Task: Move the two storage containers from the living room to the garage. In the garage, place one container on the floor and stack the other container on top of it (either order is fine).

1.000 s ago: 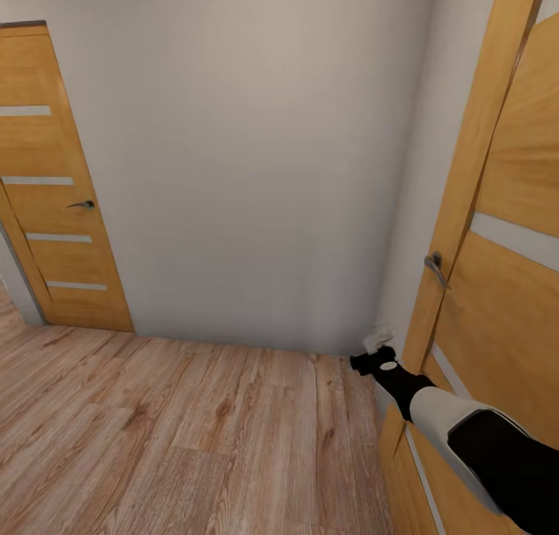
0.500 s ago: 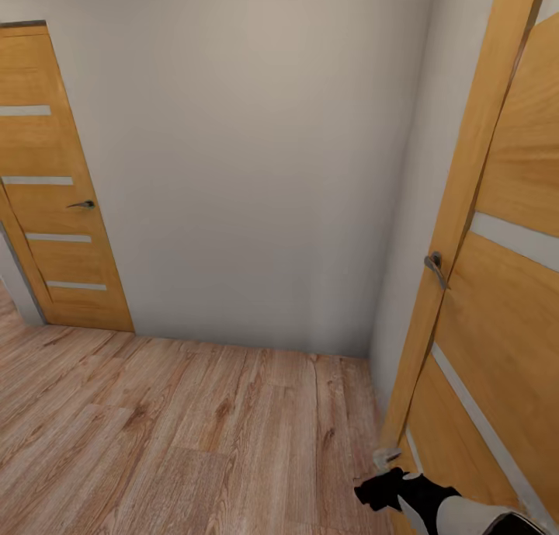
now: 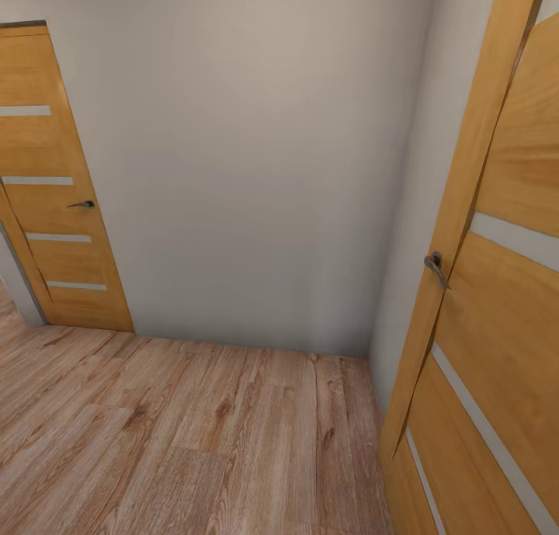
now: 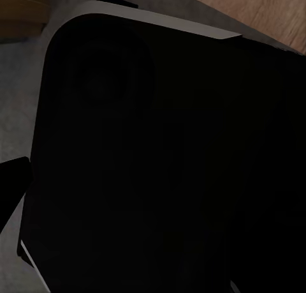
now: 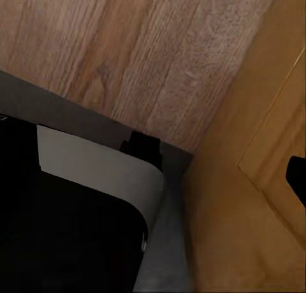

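Wood-plank floor [image 3: 194, 442] meets a half-open door [image 3: 497, 302] close on the robot's right, a likely snag while driving; neither gripper's opening can be told.

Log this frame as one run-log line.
place: hallway, wood floor | right: door ajar, handle | left: shut door | bins: unseen | grippers: unseen

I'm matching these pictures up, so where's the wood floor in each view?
Head view: wood floor spans the lower part, below the wall.
Left wrist view: a sliver past the dark robot body.
Right wrist view: planks beside the orange door.
Shared landmark: that door, at the head view's right.
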{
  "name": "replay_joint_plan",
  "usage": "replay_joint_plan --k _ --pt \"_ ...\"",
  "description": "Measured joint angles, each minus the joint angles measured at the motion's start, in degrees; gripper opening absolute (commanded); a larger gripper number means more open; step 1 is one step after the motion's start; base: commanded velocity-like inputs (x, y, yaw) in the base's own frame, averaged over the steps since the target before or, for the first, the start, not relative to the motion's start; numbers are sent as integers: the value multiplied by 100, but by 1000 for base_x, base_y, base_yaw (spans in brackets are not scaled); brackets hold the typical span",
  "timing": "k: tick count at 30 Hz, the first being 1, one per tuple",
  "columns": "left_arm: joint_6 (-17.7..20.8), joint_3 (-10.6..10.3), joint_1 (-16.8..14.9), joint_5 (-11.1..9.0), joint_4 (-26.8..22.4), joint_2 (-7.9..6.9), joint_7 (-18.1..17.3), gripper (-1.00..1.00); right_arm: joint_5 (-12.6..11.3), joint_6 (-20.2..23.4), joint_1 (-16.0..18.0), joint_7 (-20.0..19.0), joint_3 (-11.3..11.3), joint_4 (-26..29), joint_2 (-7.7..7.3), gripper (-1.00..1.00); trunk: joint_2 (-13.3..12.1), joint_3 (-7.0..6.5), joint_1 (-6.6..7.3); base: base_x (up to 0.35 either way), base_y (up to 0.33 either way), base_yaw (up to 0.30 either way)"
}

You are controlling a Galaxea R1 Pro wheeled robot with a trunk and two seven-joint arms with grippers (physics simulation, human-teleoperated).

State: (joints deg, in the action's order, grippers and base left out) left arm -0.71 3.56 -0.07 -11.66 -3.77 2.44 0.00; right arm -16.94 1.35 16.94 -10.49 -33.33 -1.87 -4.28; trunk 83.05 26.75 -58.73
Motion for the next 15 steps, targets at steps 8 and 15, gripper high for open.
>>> replay_joint_plan --k 8,15 --pt "-1 6 0 -10 3 8 6 100 -11 -34 -295 3 -11 1 -43 100 0 -1 0 0 0 0" --pt "0 6 1 -10 9 9 13 100 -13 -80 -324 4 -13 2 -46 100 0 -1 0 0 0 0"
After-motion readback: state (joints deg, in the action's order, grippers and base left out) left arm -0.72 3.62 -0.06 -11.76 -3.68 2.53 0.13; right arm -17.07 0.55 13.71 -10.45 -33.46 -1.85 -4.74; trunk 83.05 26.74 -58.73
